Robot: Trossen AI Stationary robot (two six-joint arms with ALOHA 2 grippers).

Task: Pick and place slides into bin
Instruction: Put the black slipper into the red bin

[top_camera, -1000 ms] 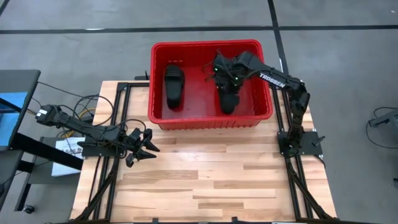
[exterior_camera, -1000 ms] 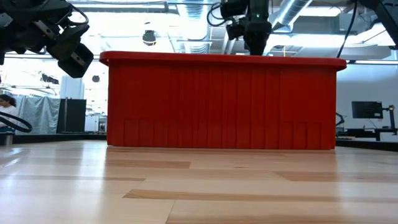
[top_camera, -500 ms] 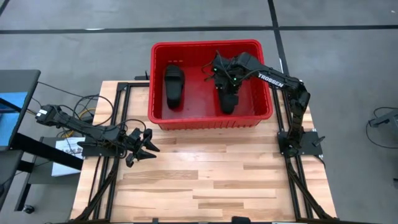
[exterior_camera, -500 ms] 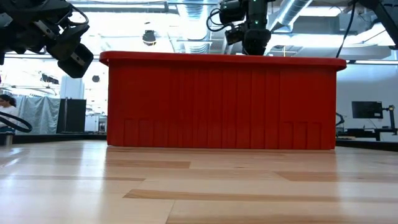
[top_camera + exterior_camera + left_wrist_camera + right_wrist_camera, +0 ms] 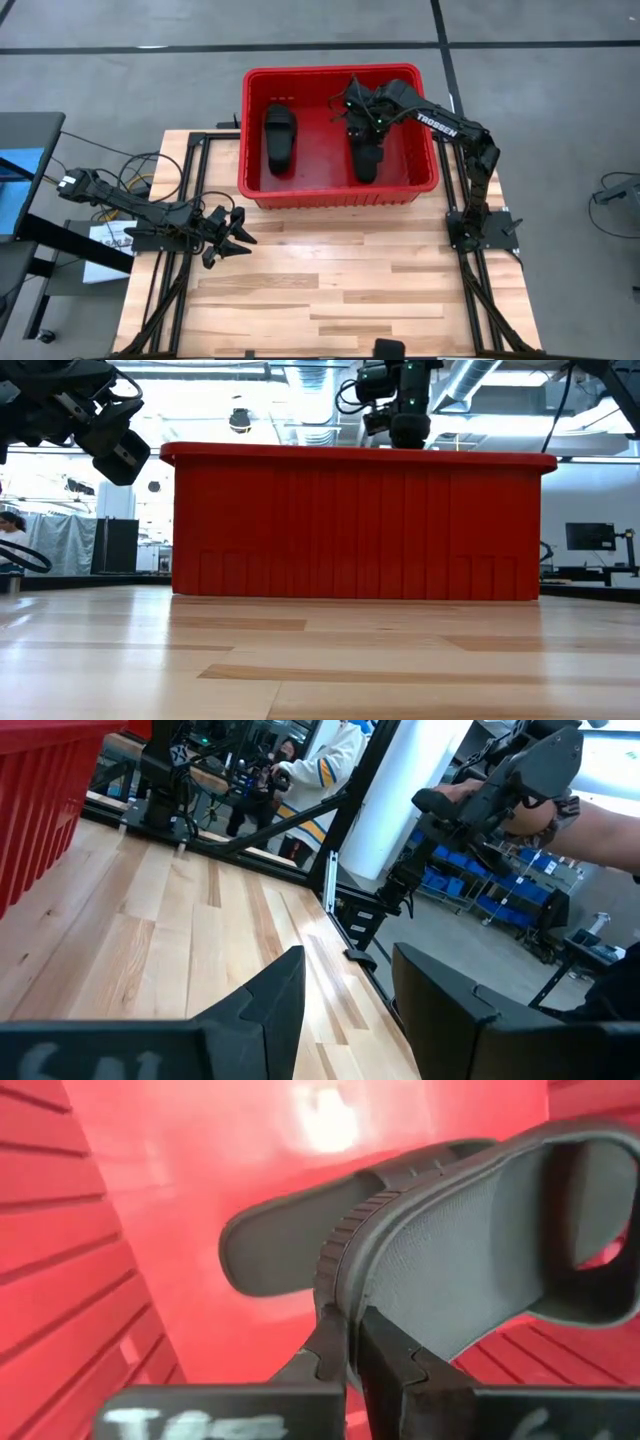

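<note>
The red bin (image 5: 255, 120) stands at the table's far edge and fills the low view (image 5: 360, 525). One black slide (image 5: 279, 140) lies flat on the bin's floor at the left. My right gripper (image 5: 362, 118) reaches down into the bin's right half, shut on a second slide (image 5: 366, 165), which also shows in the right wrist view (image 5: 290, 1250). My left gripper (image 5: 235, 232) is open and empty above the table's left side; its fingers stand apart in the left wrist view (image 5: 345, 1010). A third black slide lies on the bin's floor beneath the held one. My right gripper pinches the rim of the slide's sole between its two fingers, at the end away from the strap. The fingers come from above, slanting down into the bin. Whether the slide's lower end rests on the bin's floor, I cannot tell.
The bin's walls close in around my right gripper. Bare wooden table (image 5: 340, 280) stretches in front of the bin. Black frame rails (image 5: 170, 290) run along both table sides. People and other equipment (image 5: 500, 810) show beyond the table's right edge.
My right gripper has kept its hold on the slide and has shifted and turned a little inside the bin's right half, first toward the left wall, then back toward the far wall. The slide has moved with it.
</note>
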